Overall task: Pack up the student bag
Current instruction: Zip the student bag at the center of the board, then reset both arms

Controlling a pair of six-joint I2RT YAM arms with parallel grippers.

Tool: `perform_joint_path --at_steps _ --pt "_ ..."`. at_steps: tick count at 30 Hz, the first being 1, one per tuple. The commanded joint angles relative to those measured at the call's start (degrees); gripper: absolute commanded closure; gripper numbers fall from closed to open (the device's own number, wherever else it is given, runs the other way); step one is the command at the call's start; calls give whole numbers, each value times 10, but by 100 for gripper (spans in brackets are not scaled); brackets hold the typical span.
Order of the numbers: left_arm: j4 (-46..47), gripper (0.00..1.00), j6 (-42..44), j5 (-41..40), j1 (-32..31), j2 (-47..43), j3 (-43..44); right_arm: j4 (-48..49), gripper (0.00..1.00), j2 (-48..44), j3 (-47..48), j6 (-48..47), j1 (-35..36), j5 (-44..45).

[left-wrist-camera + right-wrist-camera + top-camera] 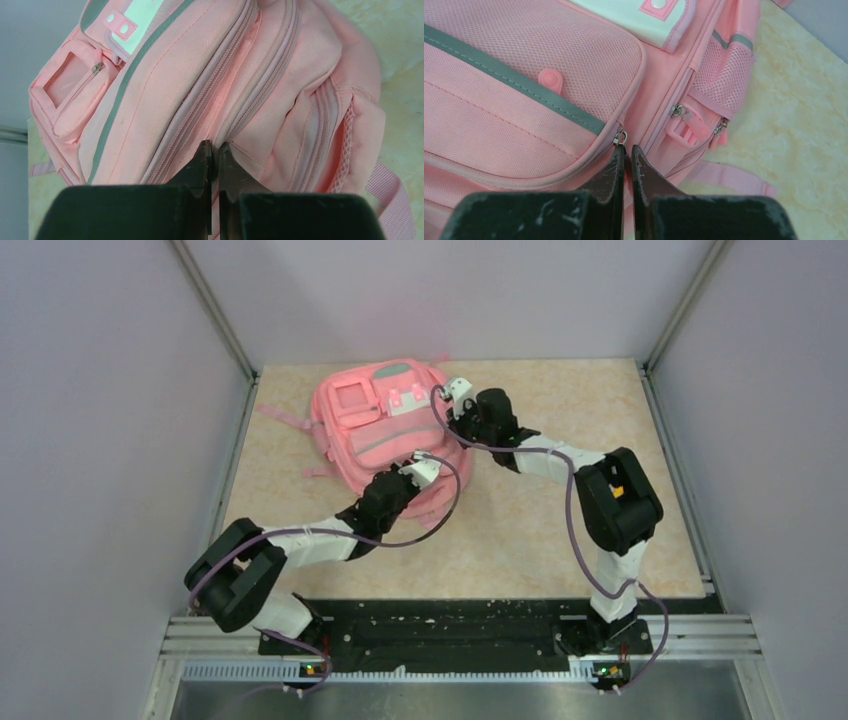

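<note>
The student bag (375, 430) is a large pink backpack lying front-up at the back left of the table. It fills the left wrist view (165, 85) and the right wrist view (524, 100). My left gripper (425, 468) sits on the bag's near right side. Its jaws (214, 149) are shut on a fold of pink fabric between two zip lines. My right gripper (458, 392) is at the bag's far right edge. Its jaws (626, 150) are shut right under the metal zip slider (620, 137) of the front pocket, and the pull tab is hidden between them.
The beige table (560, 530) lies bare to the right of the bag. Grey walls close in the left, back and right sides. A pink strap (729, 176) trails on the table beside the bag. Two more zip sliders (679, 111) sit by a pink buckle.
</note>
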Motion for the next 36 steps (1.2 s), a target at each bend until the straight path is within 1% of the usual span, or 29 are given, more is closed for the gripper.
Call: perform_joint_path --at_steps 1,2,3,4,5,6,7,8,10,12,16,17,19,22,24,27,30,31,34,36 --pt "9 100 -29 -42 3 -32 -4 9 100 13 41 -13 -29 34" --pt "5 100 -37 -42 3 -35 -3 12 93 6 34 -6 -29 32" --pt "-2 90 -48 -43 3 -40 0 15 81 -2 25 1 -29 32" --pt "-8 76 -57 -42 3 -46 1 18 65 -14 15 9 -29 31" --pt "-14 57 -68 -39 3 -53 2 22 46 -26 2 16 -29 34" --pt "-20 39 -77 -35 3 -61 2 27 31 -39 -11 25 -29 38" --pt "-27 30 -88 -29 3 -71 2 29 23 -54 -24 33 -30 43" --pt "-35 24 -98 -22 3 -81 2 29 19 -68 -37 41 -32 46" --pt "-55 16 -121 -9 4 -106 6 22 15 -96 -59 63 -41 44" --pt "-88 14 -147 6 9 -133 20 8 14 -127 -77 92 -57 38" --pt "-194 11 -215 18 40 -169 61 -15 14 -186 -124 161 -102 22" --pt "-214 11 -244 18 55 -179 70 -21 14 -205 -141 176 -116 22" --pt "-264 10 -301 33 109 -203 86 -30 14 -247 -171 204 -145 24" --pt "-377 10 -416 57 196 -246 130 -40 14 -330 -218 230 -184 50" --pt "-439 8 -442 60 235 -272 159 -50 13 -391 -243 230 -190 91" --pt "-507 5 -451 41 266 -319 199 -51 11 -492 -279 218 -190 161" --pt "-579 4 -439 23 268 -354 239 -34 9 -577 -316 196 -189 193" --pt "-599 4 -433 20 268 -366 248 -26 4 -602 -331 187 -189 198" --pt "-632 3 -407 8 269 -399 248 0 3 -663 -377 174 -189 226" --pt "-629 3 -389 3 268 -423 226 17 2 -693 -414 173 -188 248"
